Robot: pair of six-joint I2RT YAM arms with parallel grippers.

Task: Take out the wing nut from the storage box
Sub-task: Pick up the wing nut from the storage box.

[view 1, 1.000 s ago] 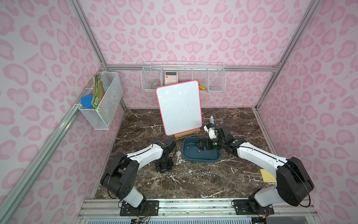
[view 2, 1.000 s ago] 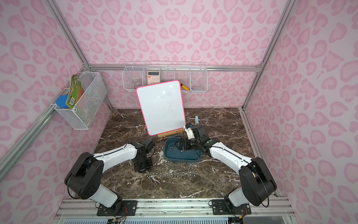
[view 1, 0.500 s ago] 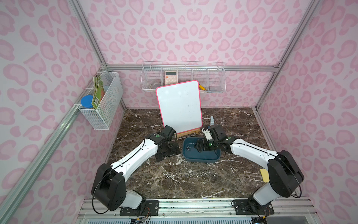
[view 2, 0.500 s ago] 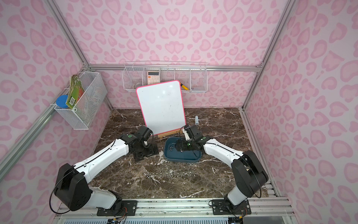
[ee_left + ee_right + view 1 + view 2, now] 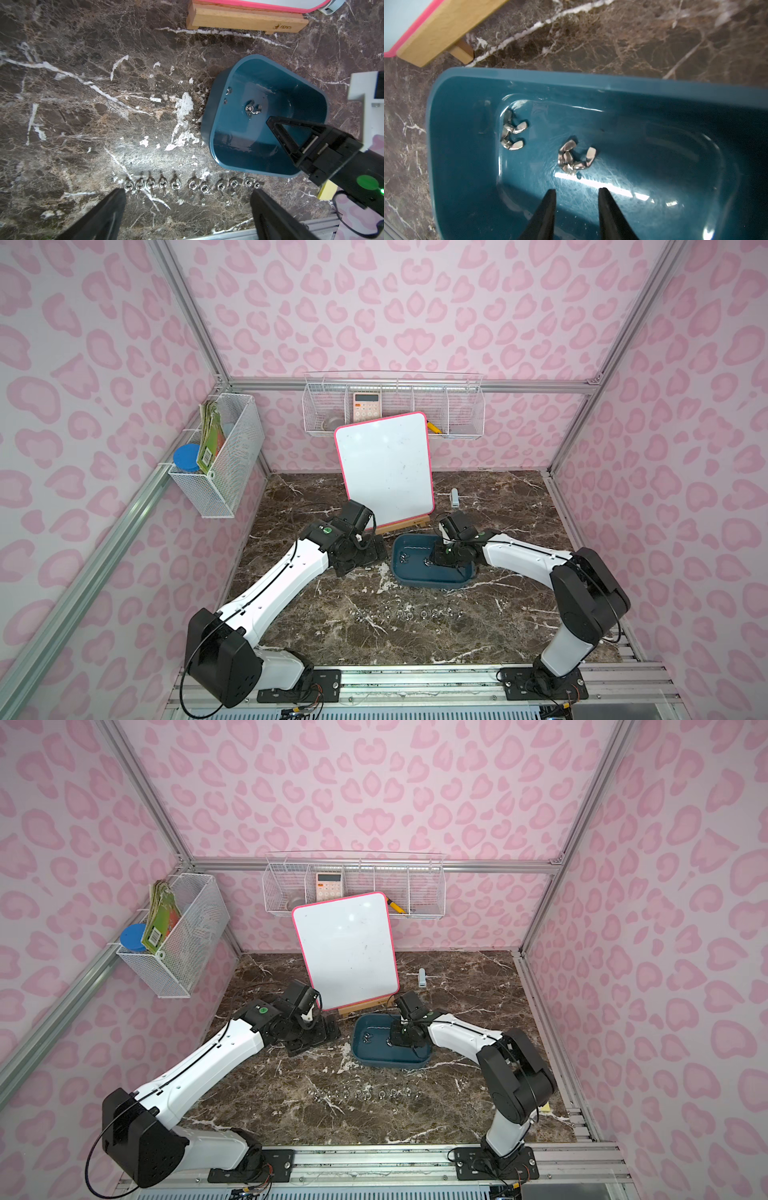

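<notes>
Hovering R gripper (image 5: 577, 189), wing nut (image 5: 568, 158), storage box (image 5: 571, 80)

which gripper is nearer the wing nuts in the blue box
Right. The right gripper is inside the storage box, close to the wing nuts; the left gripper is outside it.

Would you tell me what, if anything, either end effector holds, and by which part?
Nothing is held: the right end effector, jaws apart, is short of the wing nuts in the storage box; the left end effector is open.
</notes>
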